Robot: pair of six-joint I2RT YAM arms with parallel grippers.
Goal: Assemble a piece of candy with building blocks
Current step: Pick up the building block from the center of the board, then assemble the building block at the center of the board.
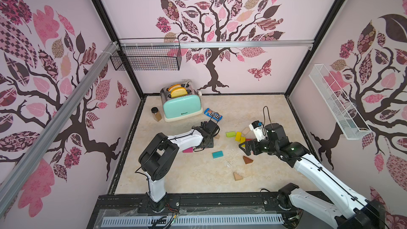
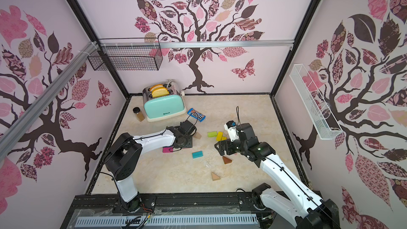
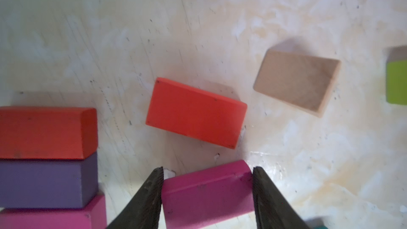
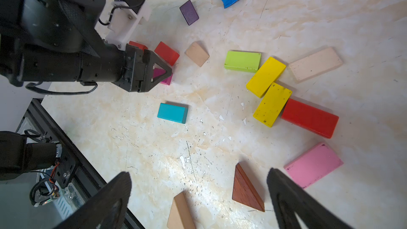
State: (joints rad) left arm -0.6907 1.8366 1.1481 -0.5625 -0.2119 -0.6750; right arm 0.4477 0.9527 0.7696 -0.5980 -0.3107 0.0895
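Seen from above, the left arm is covering its own claw and the blocks under it. In the left wrist view, a touching row of red, purple and magenta blocks is running off the frame edge. The left arm is reaching forward and bending down over the desk, its left claw gripping a magenta block near a red block. The right arm is hovering low, its right claw gaping wide and holding nothing beside a brown triangle, with other blocks lying scattered between the arms.
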